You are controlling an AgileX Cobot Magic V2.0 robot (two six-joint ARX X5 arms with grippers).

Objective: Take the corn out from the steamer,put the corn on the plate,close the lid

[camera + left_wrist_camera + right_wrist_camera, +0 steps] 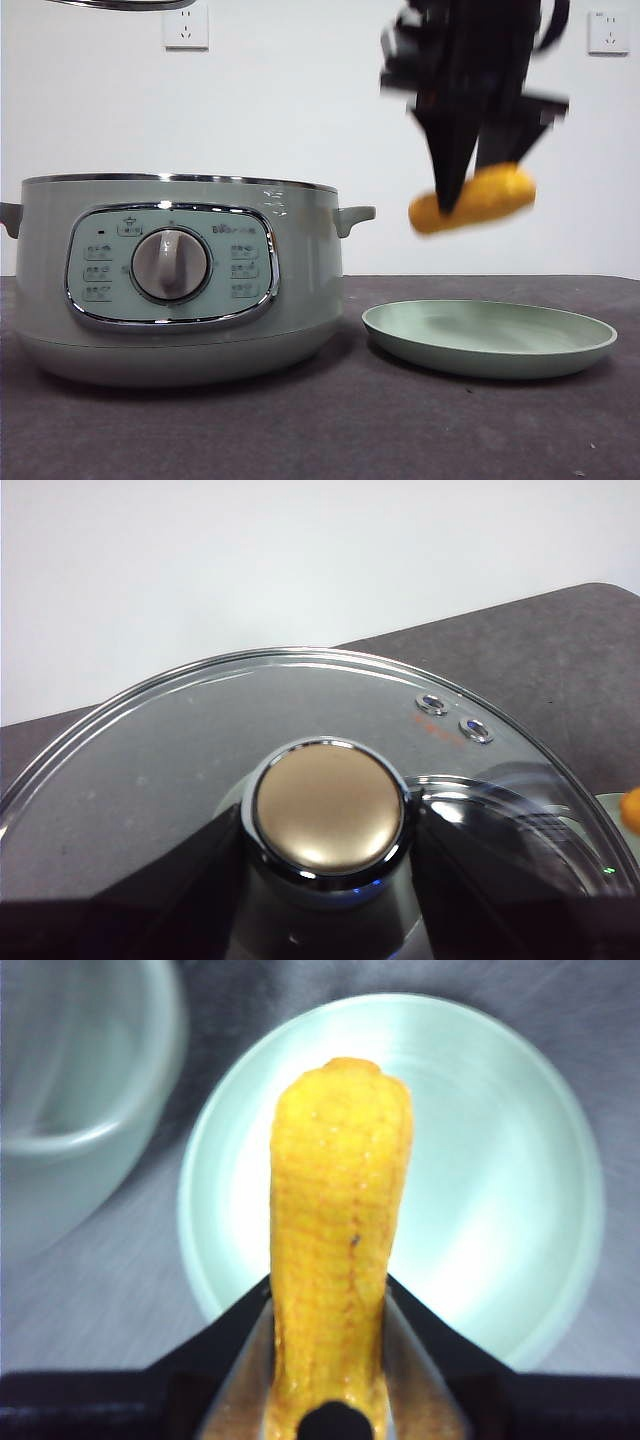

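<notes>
The plate is lying nearest on the dark surface, still bare, just beside the steamer. Above the plate, the right claw is carrying the corn, pinched between its jaws and well clear of the pot. Setting it down is what remains, then letting go. The left claw is holding the lid aloft by its knob. Nothing is blocking the drop; two wall sockets are showing behind.
</notes>
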